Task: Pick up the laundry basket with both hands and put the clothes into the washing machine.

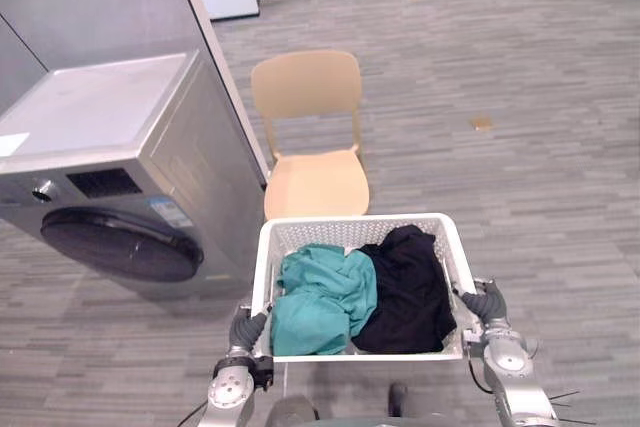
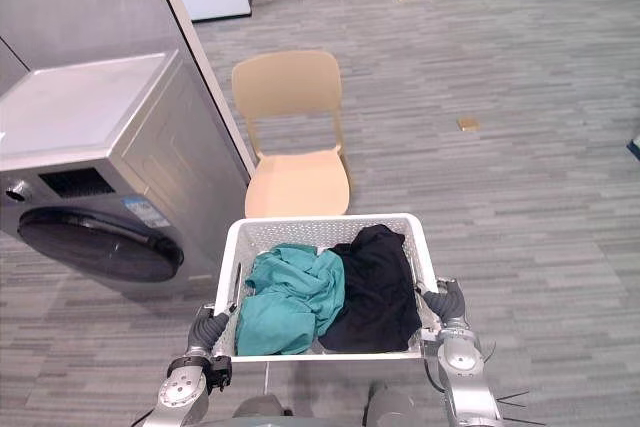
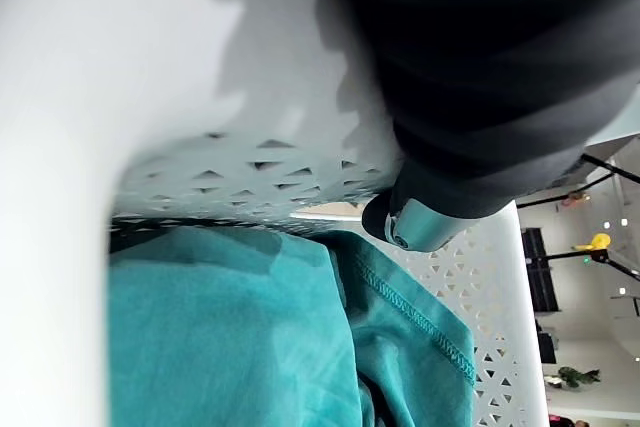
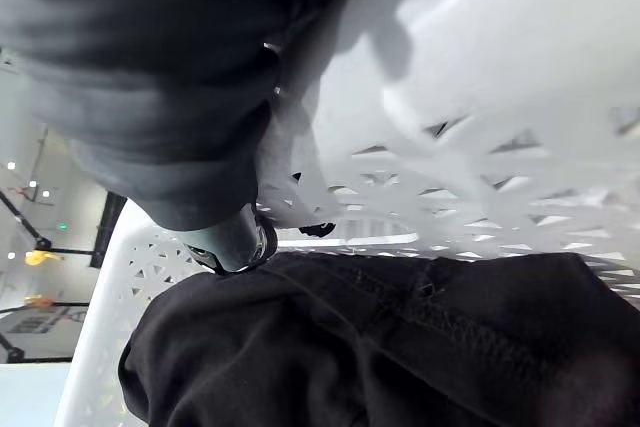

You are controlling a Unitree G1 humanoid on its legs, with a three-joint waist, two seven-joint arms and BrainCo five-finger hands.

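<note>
Far left: washer (image 1: 100,112), well apart from the basket, round door (image 1: 120,244) shut and facing the near left, not toward the load. Just right of it, chair (image 1: 312,147), seat near the basket's far rim.

Then left hand (image 1: 247,330), clamped on the left end of the basket (image 1: 355,219), a fingertip (image 3: 408,230) hooked over the wall into the inside, as seen from the wrist.

Between the hands, basket apparently clear of the floor, level, open top up. Long axis seemingly hand to hand, across the body. Inside, teal cloth (image 1: 320,297) in the left half and black cloth (image 1: 412,282) in the right half, touching along the middle, both heaped below the rim.

At right, right hand (image 1: 485,305), likewise closed on the right end, a fingertip (image 4: 235,242) curled over the wall above the black cloth.

Deciding relation: washer ahead and to the left of the load, so left hand the nearer one and teal cloth the nearer garment. Probably calls for a turn to the left to bring the basket before the door. Calls too for opening the door first; with both hands taken up, likely a set-down near the front.
</note>
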